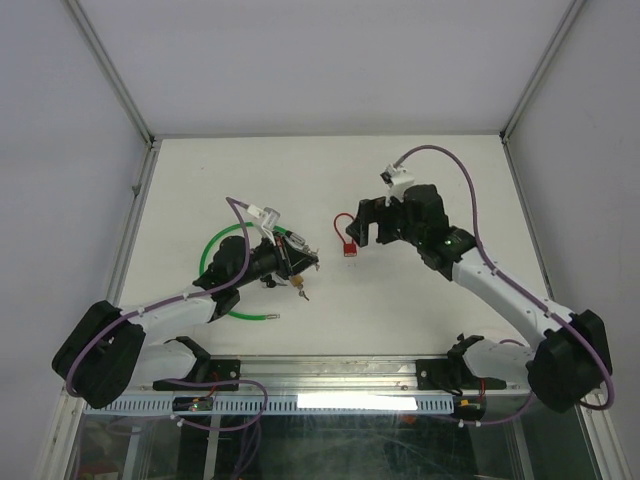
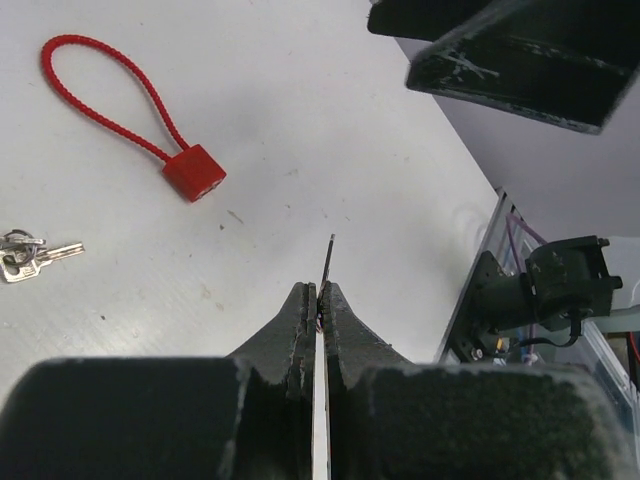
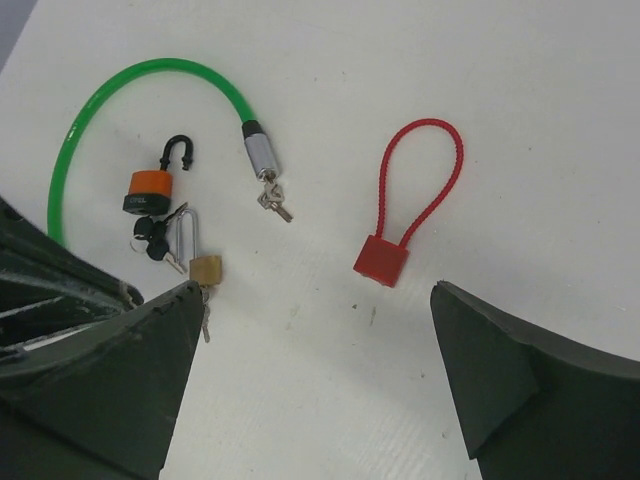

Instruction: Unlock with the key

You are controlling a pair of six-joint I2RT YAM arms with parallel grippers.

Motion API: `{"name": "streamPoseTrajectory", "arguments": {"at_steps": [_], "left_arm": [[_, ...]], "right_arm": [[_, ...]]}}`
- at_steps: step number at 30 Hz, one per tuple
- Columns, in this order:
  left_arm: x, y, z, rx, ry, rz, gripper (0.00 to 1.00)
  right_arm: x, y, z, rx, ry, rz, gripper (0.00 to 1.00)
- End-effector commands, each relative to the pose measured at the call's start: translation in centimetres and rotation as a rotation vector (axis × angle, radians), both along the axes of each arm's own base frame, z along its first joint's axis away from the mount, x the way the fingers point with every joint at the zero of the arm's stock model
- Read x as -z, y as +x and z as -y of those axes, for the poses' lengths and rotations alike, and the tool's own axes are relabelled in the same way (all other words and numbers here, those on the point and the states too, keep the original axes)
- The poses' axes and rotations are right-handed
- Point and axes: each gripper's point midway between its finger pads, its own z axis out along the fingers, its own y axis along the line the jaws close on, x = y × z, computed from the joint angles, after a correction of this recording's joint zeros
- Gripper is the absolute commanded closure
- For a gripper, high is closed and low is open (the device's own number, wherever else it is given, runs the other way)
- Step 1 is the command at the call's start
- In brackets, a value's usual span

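While the right gripper (image 3: 315,300) hangs with its jaws spread wide and holding nothing, the small red block padlock with a red cord loop (image 3: 381,261) lies flat on the white table (image 3: 520,120), just ahead of the gap between them. The left gripper (image 2: 320,292), apart from the padlock, is pinched tight on a thin dark metal sliver (image 2: 329,262) that pokes out past its tips.

The white table (image 3: 500,80) bears a red cable lock (image 3: 381,260), green cable (image 3: 180,64), orange padlock (image 3: 150,185), brass-coloured padlock (image 3: 205,268)
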Motion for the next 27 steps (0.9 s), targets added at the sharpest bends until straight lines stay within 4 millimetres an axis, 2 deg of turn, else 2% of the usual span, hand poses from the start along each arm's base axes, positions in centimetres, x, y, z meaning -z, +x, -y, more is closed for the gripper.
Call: {"name": "streamPoseTrajectory", "arguments": {"at_steps": [1,5,12,17,21,22,27], "left_arm": [[-0.9,0.8,-0.8,-0.043,0.011,0.066,1.00],[-0.4,0.9,-1.0,-0.048,0.036,0.049,1.00],[-0.8,0.8,-1.4,-0.063,0.035,0.071,1.00],[-0.8,0.9,-1.6,-0.076,0.047,0.072,1.00],[-0.8,1.0,-1.8,-0.084,0.053,0.075,1.00],[-0.8,1.0,-1.8,-0.088,0.054,0.075,1.00],[-0.8,1.0,-1.9,-0.088,0.055,0.074,1.00]], "right_arm": [[0.9,2.0,-0.5,0.044,-0.064,-0.114,0.01],[5.0,3.5,-0.1,0.151,-0.186,-0.304,0.04],[9.5,4.5,0.2,0.264,-0.320,-0.515,0.13],[11.6,4.5,-1.2,0.246,-0.359,-0.596,0.19],[12.3,4.9,-2.3,0.255,-0.397,-0.611,0.22],[13.1,4.9,-2.8,0.255,-0.417,-0.634,0.26],[14.2,5.2,-3.0,0.298,-0.489,-0.653,0.30]]}}
